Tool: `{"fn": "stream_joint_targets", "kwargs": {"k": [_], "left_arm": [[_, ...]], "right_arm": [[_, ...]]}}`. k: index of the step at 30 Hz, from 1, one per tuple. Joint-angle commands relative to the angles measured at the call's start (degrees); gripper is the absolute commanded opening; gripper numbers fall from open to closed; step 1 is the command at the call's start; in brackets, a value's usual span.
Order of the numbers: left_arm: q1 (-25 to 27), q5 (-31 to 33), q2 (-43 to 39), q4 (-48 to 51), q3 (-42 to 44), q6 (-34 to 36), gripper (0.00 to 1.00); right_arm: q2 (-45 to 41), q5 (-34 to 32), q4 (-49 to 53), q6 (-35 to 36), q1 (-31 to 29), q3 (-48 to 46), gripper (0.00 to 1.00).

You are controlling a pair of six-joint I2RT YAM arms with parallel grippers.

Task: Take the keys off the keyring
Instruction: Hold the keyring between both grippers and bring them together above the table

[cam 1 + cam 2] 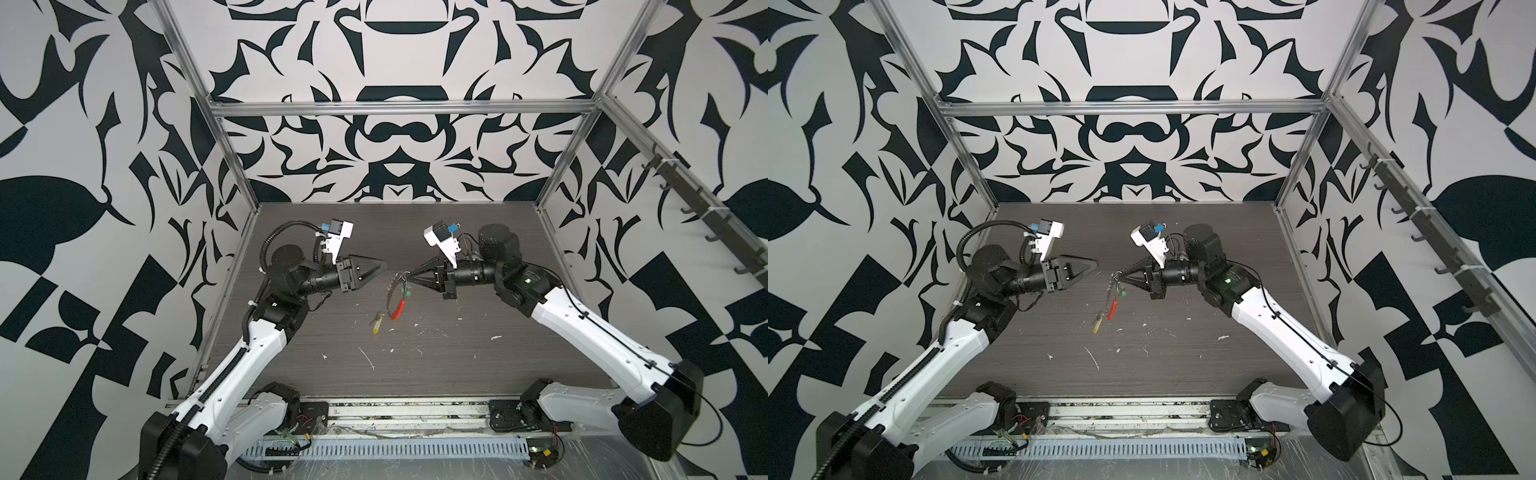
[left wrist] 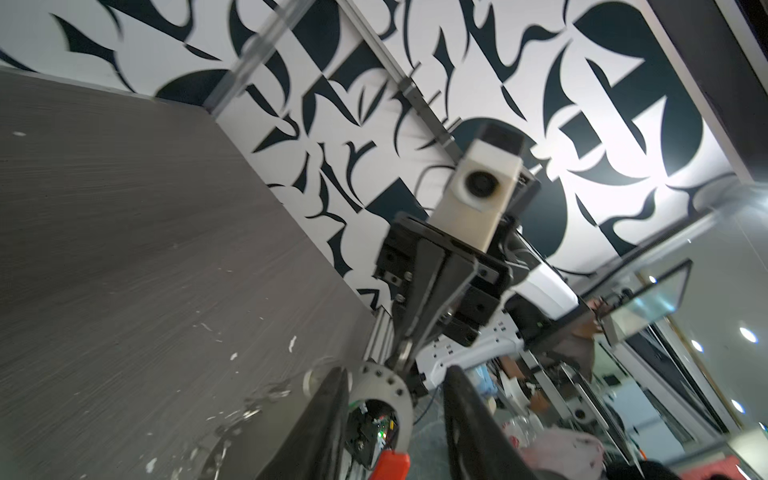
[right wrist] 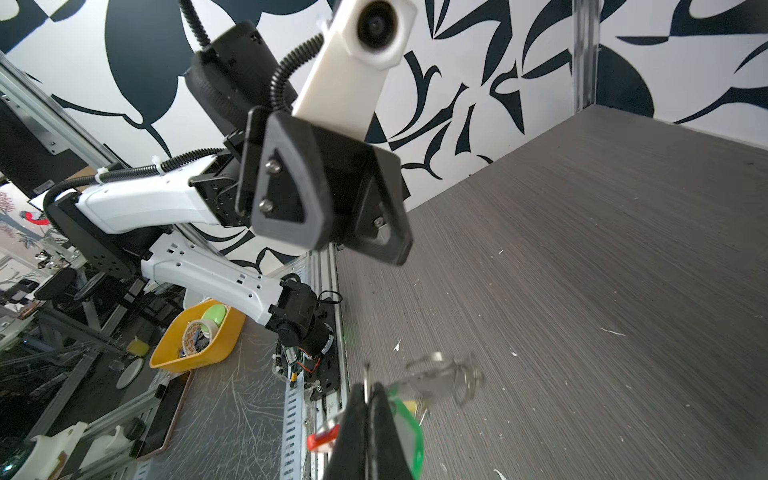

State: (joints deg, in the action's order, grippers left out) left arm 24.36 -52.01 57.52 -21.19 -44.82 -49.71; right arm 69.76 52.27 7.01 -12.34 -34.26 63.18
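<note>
Nearest, the yellow key (image 1: 376, 327) sits low over the worktop (image 1: 457, 365), just beside the red-sleeved lower end of the keyring (image 1: 399, 309) — attached or loose, I cannot tell. Higher up, the green key (image 1: 408, 293) hangs by the right claw (image 1: 405, 274), which is clenched on the ring's wire. The left claw (image 1: 385, 264) — parted, empty — stands apart.

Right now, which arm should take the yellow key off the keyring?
Left. The right gripper is shut on the keyring, holding its top, so it is busy. The left gripper is empty, jaws apart, and faces the ring.
</note>
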Motion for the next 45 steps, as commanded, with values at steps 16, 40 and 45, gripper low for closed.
{"fn": "stream_joint_targets", "kwargs": {"k": [16, 40, 45], "left_arm": [[3.4, -2.3, 3.2, 10.1, -6.0, 10.7, 0.32], [6.5, -1.7, 4.5, 1.8, -3.2, 8.2, 0.00], [6.8, 1.4, 4.0, -4.2, -1.6, 6.0, 0.00]], "right_arm": [[0.5, 3.3, 1.2, 0.0, -0.2, 6.1, 0.00], [0.7, -1.0, 1.4, -0.6, -2.7, 7.0, 0.00], [-0.8, -4.9, -1.4, -2.8, -3.1, 6.2, 0.02]]}}
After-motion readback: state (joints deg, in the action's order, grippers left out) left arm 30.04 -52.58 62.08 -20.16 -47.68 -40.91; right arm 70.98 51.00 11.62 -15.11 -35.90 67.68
